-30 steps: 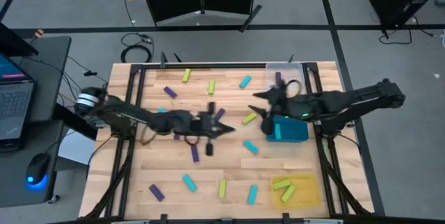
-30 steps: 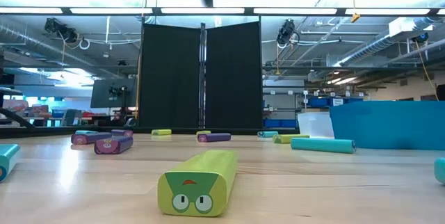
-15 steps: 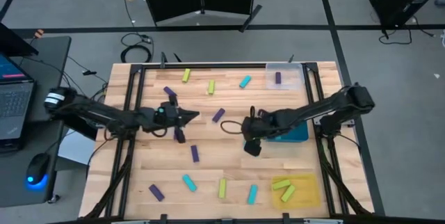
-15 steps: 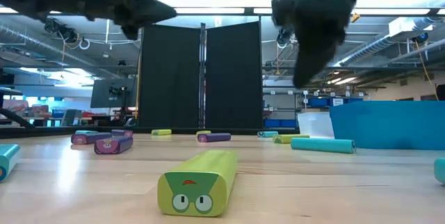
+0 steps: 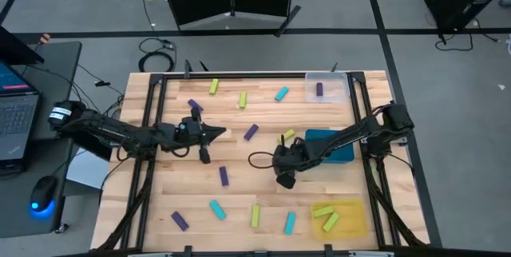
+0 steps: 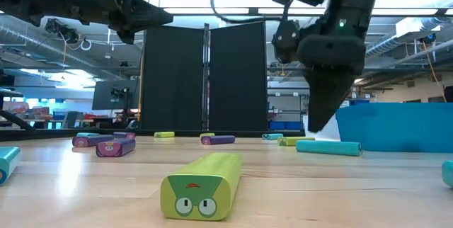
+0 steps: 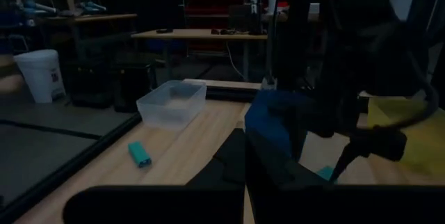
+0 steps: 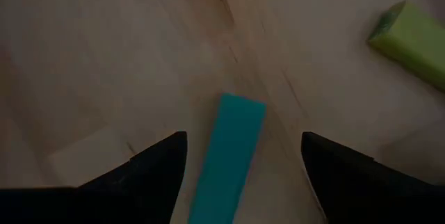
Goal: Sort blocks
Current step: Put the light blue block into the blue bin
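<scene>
High view: the right gripper (image 5: 285,179) has moved from beside the teal tray (image 5: 342,150) out over mid-table; the cyan block (image 5: 288,169) seen there earlier is now hidden under it. The left gripper (image 5: 209,134) has pulled back toward the left side and holds station.

Low view: the right gripper (image 6: 322,118) hangs lower than before, not yet at the wood.

Left wrist view: we cannot tell whether its fingers are apart.

Right wrist view: fingers (image 8: 149,165) spread, straddling the cyan block (image 8: 228,156) lying flat. We judge a pick imminent.
</scene>
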Robot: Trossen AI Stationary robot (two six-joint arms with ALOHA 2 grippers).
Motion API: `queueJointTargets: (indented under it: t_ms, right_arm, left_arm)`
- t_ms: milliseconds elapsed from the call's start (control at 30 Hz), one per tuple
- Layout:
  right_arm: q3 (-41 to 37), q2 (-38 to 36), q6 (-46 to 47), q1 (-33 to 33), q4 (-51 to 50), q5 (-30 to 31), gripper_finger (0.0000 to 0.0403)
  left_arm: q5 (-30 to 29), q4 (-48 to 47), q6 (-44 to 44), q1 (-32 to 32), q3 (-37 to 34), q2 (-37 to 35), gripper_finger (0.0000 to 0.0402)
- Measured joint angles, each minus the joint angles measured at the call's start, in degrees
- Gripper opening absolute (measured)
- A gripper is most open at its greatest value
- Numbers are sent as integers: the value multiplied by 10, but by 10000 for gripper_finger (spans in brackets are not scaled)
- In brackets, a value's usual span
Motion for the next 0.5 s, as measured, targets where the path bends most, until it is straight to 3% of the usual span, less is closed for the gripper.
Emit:
queueJointTargets:
  t_ms: [333,500]
  right_arm:
    - [3,62,4,1,3,2,281]
    - [2,60,3,1,10,-3,230]
  left_arm:
    - [-4,-1,9,0,0,0,8]
    - [-4,-1,11,0,0,0,8]
